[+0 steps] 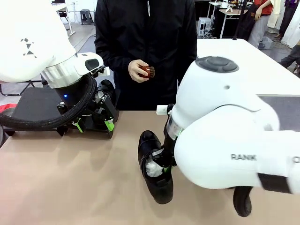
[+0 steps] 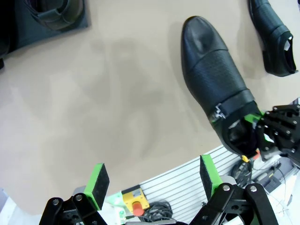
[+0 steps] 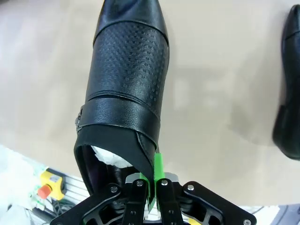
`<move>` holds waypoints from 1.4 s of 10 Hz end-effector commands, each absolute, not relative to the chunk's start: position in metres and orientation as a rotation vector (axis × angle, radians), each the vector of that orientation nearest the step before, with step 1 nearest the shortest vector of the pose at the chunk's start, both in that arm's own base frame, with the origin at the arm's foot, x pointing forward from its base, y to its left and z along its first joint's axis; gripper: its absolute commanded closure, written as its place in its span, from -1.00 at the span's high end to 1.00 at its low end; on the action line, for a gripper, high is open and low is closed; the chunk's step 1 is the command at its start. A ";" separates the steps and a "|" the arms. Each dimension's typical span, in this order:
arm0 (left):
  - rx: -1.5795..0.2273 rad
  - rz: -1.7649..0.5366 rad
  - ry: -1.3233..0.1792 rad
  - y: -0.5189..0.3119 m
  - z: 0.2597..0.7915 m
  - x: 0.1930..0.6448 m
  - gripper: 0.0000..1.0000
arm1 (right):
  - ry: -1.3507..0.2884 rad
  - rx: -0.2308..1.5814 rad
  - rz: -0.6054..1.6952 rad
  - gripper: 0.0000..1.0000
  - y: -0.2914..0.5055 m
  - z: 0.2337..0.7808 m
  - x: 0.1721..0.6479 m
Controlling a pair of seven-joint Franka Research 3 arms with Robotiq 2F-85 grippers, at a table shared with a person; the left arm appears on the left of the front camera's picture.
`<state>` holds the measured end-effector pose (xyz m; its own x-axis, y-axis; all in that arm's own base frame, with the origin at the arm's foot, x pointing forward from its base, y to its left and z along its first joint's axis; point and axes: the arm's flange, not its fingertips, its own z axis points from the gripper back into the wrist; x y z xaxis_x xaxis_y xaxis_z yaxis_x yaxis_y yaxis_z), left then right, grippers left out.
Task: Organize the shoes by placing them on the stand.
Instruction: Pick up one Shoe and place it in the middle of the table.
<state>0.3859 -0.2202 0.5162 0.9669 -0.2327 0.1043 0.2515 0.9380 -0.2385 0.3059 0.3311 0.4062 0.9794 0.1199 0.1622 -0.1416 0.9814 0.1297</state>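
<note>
The tan table (image 1: 70,187) spans the front view. The white right arm (image 1: 225,131) covers much of it, hiding all but the tip of a second shoe (image 1: 242,202). The black stand (image 1: 35,105) sits at the far left, its middle hidden behind the left arm (image 1: 70,70). A third shoe (image 2: 51,11) on it is cut off by the frame edge.

Near the table's middle is the gripped shoe (image 3: 126,79). It is glossy black, with a smooth toe, a pebbled vamp, a buckled strap and white paper (image 3: 110,157) inside. The right gripper (image 3: 157,174) pinches its heel collar; whether the sole touches the table is unclear. The left gripper (image 2: 153,180) hangs spread wide and empty near the stand's right end. The person's hand (image 1: 138,70) holds something small and brown, hard to make out.
</note>
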 end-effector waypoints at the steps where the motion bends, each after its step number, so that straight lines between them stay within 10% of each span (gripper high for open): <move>1: -0.256 -0.240 -0.085 -0.219 0.517 0.385 1.00 | -0.158 0.209 0.037 -1.00 0.343 0.389 0.316; 3: -0.256 -0.240 -0.085 -0.219 0.517 0.385 1.00 | -0.089 0.225 0.028 -0.90 0.345 0.370 0.318; 10: -0.256 -0.240 -0.085 -0.219 0.517 0.385 1.00 | -0.099 0.222 0.046 1.00 0.331 0.370 0.307; 14: -0.256 -0.240 -0.085 -0.219 0.517 0.385 1.00 | -0.074 0.172 0.071 1.00 0.334 0.371 0.306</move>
<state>0.3859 -0.2202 0.5163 0.9669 -0.2327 0.1044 0.2515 0.9381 -0.2383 0.2948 0.3299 0.3728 0.9921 0.1087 0.0634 -0.1166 0.9834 0.1393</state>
